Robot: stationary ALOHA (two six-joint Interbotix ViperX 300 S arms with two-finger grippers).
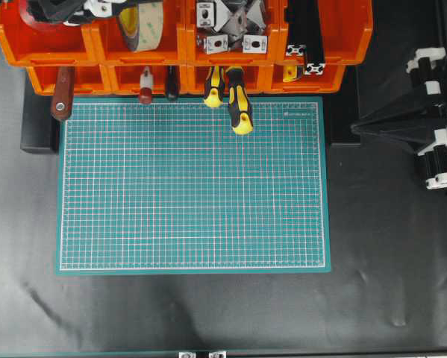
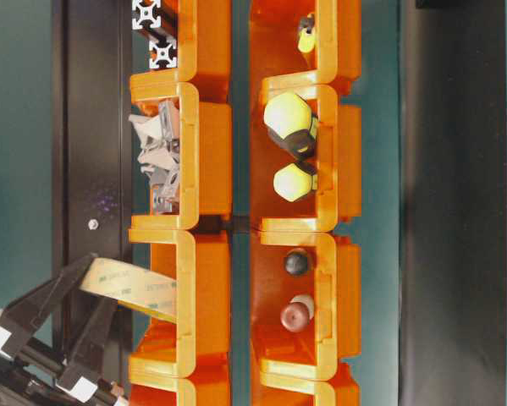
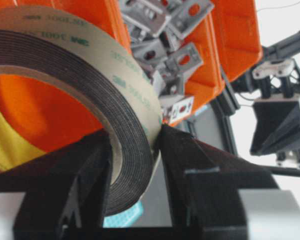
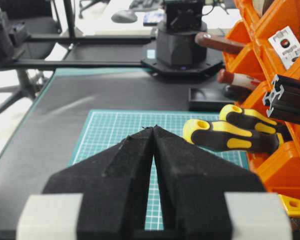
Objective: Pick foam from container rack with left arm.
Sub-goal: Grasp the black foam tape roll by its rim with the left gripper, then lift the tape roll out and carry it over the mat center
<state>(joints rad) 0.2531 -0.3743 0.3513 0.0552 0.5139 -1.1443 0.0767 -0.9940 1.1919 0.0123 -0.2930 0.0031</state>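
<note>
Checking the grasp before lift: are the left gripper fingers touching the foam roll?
Touching. Left wrist view shows both fingers pressed against opposite sides of the foam roll, no gap.

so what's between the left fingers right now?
The foam roll: in the left wrist view its band sits edge-on between the two fingers, both pressed against it, above the container rack.

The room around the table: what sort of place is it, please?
Probably a workshop or lab bench: an orange rack of tools and metal brackets, a green cutting mat, and office chairs behind.
</note>
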